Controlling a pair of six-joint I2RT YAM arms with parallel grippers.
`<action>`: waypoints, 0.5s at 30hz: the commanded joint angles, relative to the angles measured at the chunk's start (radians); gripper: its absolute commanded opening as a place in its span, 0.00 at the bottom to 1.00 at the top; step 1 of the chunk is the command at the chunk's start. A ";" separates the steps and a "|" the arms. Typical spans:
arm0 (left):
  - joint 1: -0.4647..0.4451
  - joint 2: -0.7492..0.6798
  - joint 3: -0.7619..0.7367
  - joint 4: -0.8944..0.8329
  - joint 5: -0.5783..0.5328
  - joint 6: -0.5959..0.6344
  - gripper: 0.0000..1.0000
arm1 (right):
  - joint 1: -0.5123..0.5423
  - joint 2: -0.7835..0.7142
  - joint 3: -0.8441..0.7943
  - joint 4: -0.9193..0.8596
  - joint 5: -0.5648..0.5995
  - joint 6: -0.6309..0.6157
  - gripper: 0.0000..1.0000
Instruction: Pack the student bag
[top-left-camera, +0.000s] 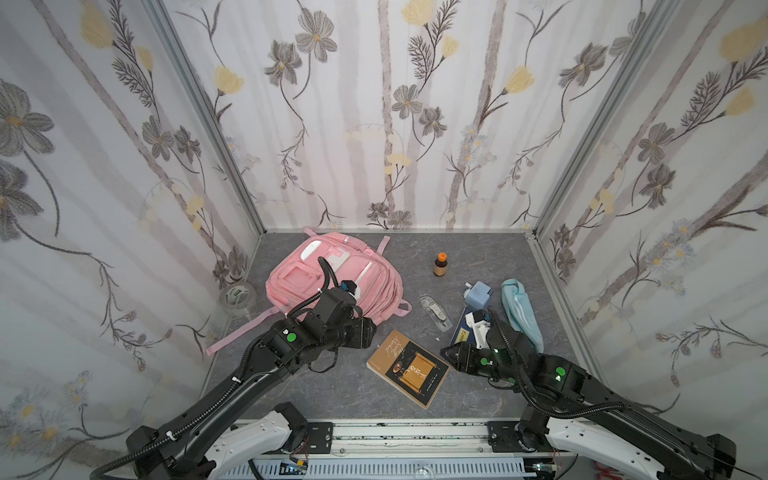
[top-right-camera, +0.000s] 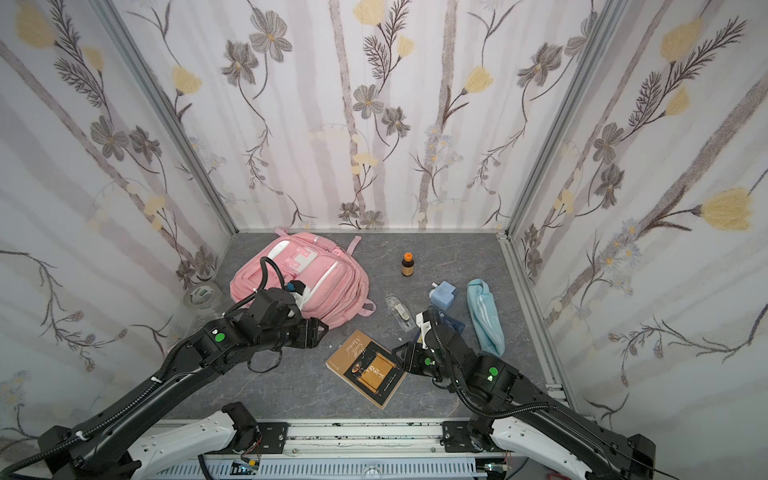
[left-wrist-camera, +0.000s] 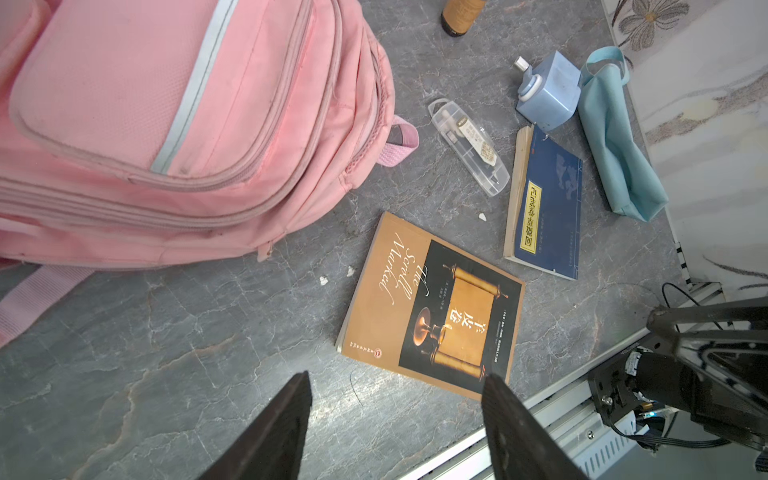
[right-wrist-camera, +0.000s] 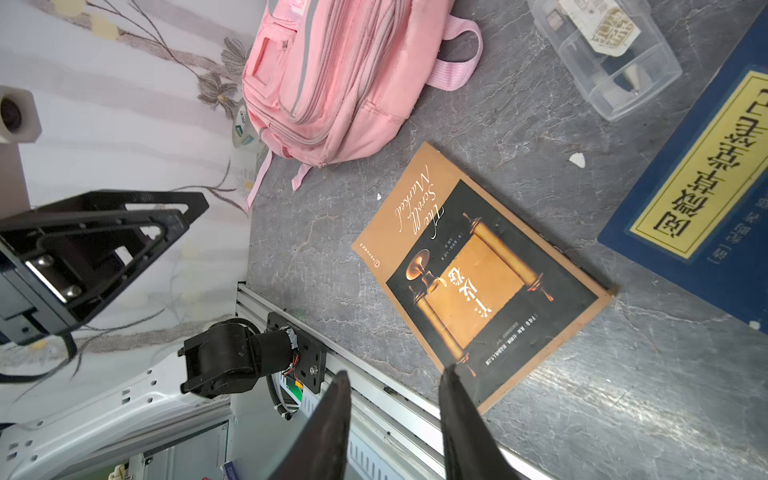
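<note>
The student bag (top-left-camera: 332, 282), a pink backpack, lies flat at the back left of the grey table and also shows in the left wrist view (left-wrist-camera: 166, 124); its zippers look closed. A brown book (top-left-camera: 409, 368) lies face up in front of it, between the two arms. My left gripper (top-left-camera: 370, 332) hovers by the bag's near edge, open and empty, with its fingertips (left-wrist-camera: 305, 380) over bare table beside the book (left-wrist-camera: 432, 307). My right gripper (top-left-camera: 446, 353) hangs at the book's right edge, open with a narrower gap and holding nothing (right-wrist-camera: 395, 370).
A blue book (left-wrist-camera: 544, 203), a clear plastic case (top-left-camera: 435, 313), a pale blue ink bottle (top-left-camera: 478, 293) and a light-blue pouch (top-left-camera: 521, 316) lie to the right. A brown bottle (top-left-camera: 440, 264) stands at the back. A tape roll (top-left-camera: 237, 296) sits by the left wall.
</note>
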 joint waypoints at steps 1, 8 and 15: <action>-0.002 -0.022 -0.036 -0.026 -0.014 -0.046 0.67 | 0.038 0.045 -0.002 0.022 0.050 0.072 0.37; -0.002 0.009 -0.066 -0.019 0.032 -0.070 0.67 | 0.132 0.136 -0.050 0.184 0.053 0.155 0.36; -0.001 0.135 -0.070 0.032 0.099 -0.068 0.67 | 0.223 0.171 -0.107 0.236 0.125 0.302 0.36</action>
